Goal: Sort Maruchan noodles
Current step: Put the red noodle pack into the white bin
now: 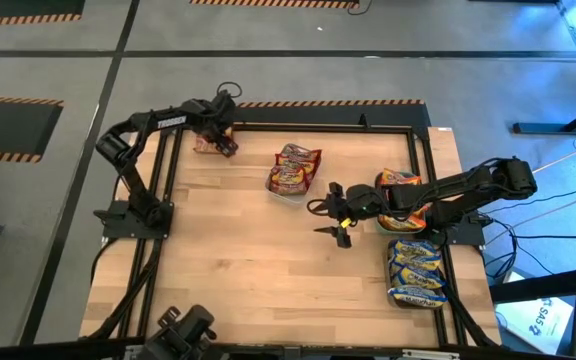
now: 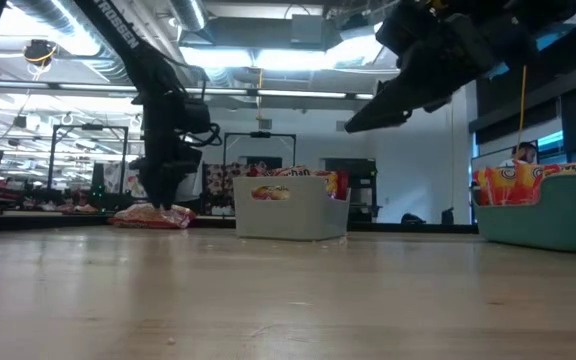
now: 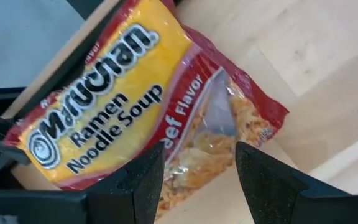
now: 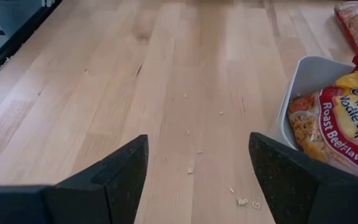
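I count three trays on my pale wooden table (image 1: 248,270): a clear plastic tray (image 1: 290,192) upper centre in the high view with maroon-and-yellow crinkly packets (image 1: 295,168) piled in it, a teal plastic tray (image 1: 393,222) at right with orange-red packets (image 1: 400,186) mostly hidden under the arm, and a tray (image 1: 415,297) at lower right with blue-and-yellow packets (image 1: 415,265); I can't count the packets in each pile. One loose maroon-and-yellow Beef Flavor ramen packet (image 3: 135,106) lies flat at the table's upper-left edge against the black frame rail (image 1: 298,125). My left gripper (image 1: 220,135) is right down over it, fingers (image 3: 135,180) spread apart with the packet's end between them, not clamped on it. My right gripper (image 1: 336,215) hangs above bare wood at centre, just beside the clear tray, fingers (image 4: 114,171) parted, holding nothing.
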{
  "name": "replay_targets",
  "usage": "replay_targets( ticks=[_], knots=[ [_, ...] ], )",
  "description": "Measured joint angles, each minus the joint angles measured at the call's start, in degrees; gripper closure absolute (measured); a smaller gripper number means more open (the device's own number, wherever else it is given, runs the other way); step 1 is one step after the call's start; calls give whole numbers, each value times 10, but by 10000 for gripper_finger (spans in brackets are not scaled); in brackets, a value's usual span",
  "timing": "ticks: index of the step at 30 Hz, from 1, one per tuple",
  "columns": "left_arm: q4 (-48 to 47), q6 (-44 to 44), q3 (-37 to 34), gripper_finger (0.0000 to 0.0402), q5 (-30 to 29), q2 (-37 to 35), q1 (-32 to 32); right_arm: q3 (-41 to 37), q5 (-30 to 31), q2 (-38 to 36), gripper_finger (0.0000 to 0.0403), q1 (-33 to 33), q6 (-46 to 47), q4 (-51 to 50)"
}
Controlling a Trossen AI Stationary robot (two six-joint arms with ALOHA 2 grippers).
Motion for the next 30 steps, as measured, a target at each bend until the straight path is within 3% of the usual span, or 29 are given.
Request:
replay_targets(
  ticks=[20,24,30],
  knots=[
    [-1,3,-41,211,36,0,-27,0,0,0,136,0,0,-3],
    [-2,2,-41,211,72,0,-48,0,0,0,136,0,0,-3],
    [-12,-16,-42,211,79,0,-98,0,0,0,136,0,0,-3]
  ],
)
